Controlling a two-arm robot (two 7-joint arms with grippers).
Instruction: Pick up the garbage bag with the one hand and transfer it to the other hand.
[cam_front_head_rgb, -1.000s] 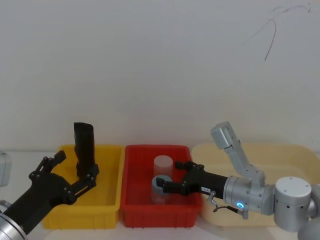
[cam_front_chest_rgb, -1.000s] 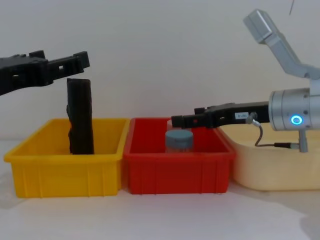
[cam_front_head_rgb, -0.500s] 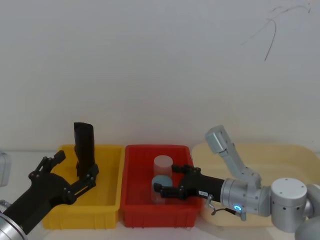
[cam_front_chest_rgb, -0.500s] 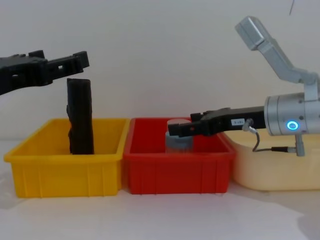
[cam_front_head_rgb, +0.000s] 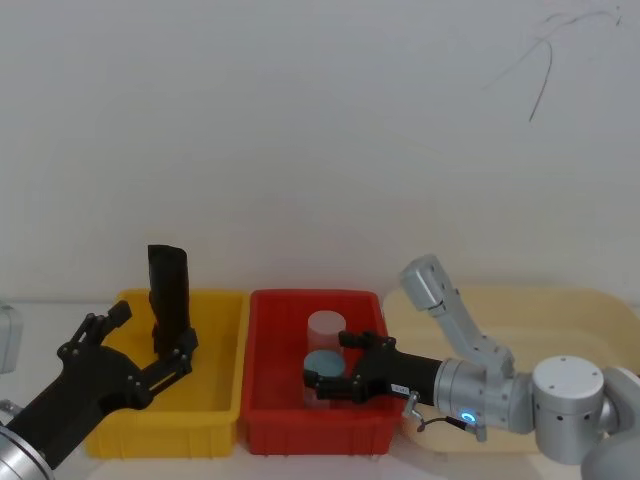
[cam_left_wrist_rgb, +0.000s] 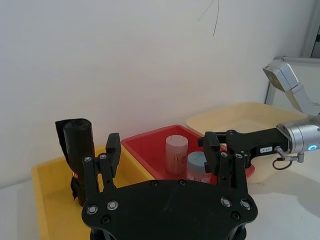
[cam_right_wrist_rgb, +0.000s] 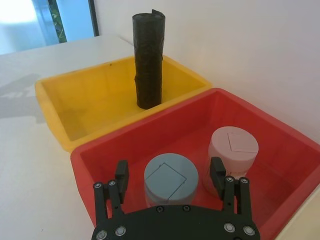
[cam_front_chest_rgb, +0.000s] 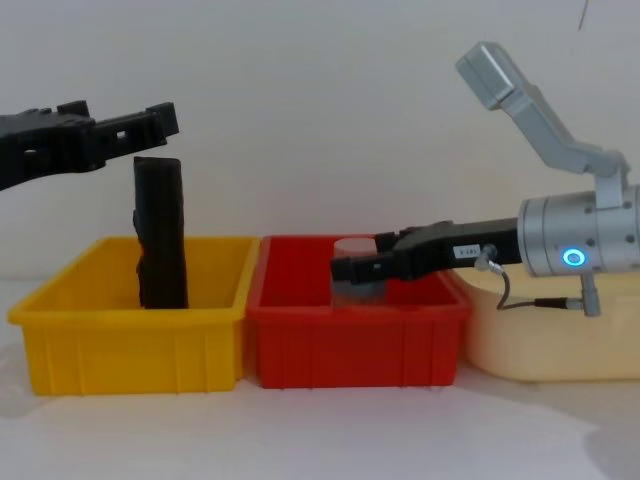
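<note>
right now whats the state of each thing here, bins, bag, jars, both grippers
garbage bag: upright in the yellow bin, not held
yellow bin: holds only the bag
red bin: holds two jars
blue-lidded jar: upright, between the right gripper's fingers, not clamped
pale jar: upright, beside the blue-lidded one
cream tub: looks empty
left gripper: open, in front of the bag
right gripper: open, lowered into the red bin

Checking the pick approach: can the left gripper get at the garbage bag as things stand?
Probably yes. The left gripper is open and hovers at the near side of the yellow bin, in front of the bag. The garbage bag stands upright, alone in that bin, with nothing between them.
</note>
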